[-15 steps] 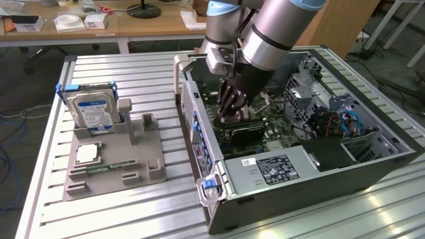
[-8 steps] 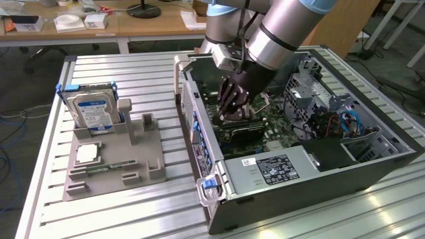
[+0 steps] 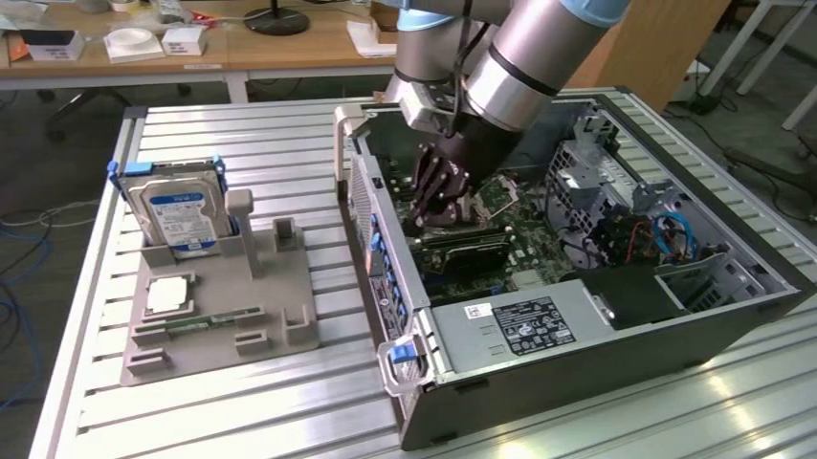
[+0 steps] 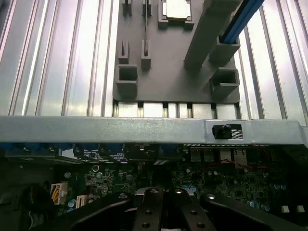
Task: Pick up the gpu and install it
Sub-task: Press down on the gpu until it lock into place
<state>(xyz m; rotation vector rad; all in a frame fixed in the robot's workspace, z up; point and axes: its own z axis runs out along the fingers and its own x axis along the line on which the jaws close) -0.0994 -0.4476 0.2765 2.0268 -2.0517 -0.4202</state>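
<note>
Exterior view: your end effector (image 3: 447, 196) is down inside the open PC case (image 3: 613, 316), fingers together, arm angled steeply over the motherboard (image 3: 511, 239). I'd guess the gpu (image 3: 462, 236) is the dark card just below it, seated so it lines up with the slot. Wrist view: end effector (image 4: 163, 202) hovers low over the board, tabletop (image 4: 57, 57) and gray parts holder (image 4: 168, 72) beyond the case wall.

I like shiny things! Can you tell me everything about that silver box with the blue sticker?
The hard drive is a boxy silver metal block with a blue-and-white label on its face and blue plastic rails along both sides. It stands upright on its end, slotted into the grey holder on the slatted table. Only the holder touches it.
</note>
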